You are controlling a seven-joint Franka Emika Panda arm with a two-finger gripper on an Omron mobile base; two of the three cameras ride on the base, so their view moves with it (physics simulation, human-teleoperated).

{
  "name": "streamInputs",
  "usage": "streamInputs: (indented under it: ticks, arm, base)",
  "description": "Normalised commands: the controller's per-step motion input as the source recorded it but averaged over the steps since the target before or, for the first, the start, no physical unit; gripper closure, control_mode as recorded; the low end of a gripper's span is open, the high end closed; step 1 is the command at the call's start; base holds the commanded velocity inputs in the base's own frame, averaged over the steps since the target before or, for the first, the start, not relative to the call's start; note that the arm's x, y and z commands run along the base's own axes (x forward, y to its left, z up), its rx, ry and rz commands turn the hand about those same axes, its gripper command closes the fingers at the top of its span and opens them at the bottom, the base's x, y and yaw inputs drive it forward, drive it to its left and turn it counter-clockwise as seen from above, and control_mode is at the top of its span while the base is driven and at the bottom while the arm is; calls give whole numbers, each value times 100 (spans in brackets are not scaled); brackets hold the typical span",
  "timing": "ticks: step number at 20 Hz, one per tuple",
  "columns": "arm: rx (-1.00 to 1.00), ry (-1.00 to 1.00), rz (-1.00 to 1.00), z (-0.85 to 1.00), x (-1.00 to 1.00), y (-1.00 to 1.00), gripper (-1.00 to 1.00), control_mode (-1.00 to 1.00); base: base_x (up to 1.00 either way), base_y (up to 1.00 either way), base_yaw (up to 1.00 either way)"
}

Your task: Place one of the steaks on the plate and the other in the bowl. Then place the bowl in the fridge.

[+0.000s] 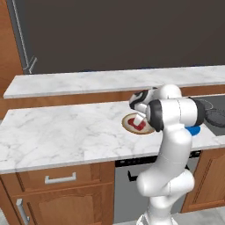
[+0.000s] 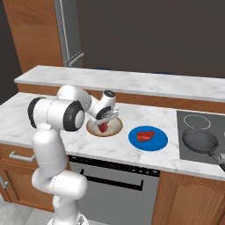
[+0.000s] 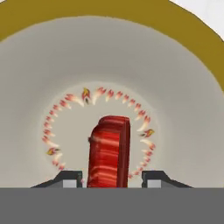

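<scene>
I use the bowl (image 2: 104, 127) as my landmark. My gripper (image 3: 112, 180) hangs right over the bowl, pointing down into its pale middle. 1 steak (image 3: 109, 151) stands on its edge inside the bowl, right between my 2 fingertips (image 3: 70, 179). In the hand view, its long side runs straight away from the fingers, toward the far side of the bowl. The fingers sit a little way off the meat on each side, with a small gap showing, so I think they are partly open and not squeezing it. I think the steak is resting in the bowl now, but I cannot tell for sure if it touches the bottom.

The other steak (image 2: 145, 135) lies flat on the blue plate (image 2: 160, 141), just to the right of the bowl in the right base view. The pan (image 2: 200, 140) is farther right, past the plate.

Next, I think I must lift straight up, then grab the bowl by its rim.
</scene>
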Motion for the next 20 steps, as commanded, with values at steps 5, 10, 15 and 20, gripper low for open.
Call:
streamInputs:
  ticks: [5,10,15,20]
  arm:
    - [0,0,0,-9,24,-18,-100,-100]
    - [0,-10,2,19,-39,-24,-100,-100]
    - [0,-31,0,64,-93,-1,-100,-100]
    - [0,-17,-10,37,-88,0,-100,-100]
  base:
    - [0,0,0]
    - [0,0,0]
    - [0,0,0]
    - [0,0,0]
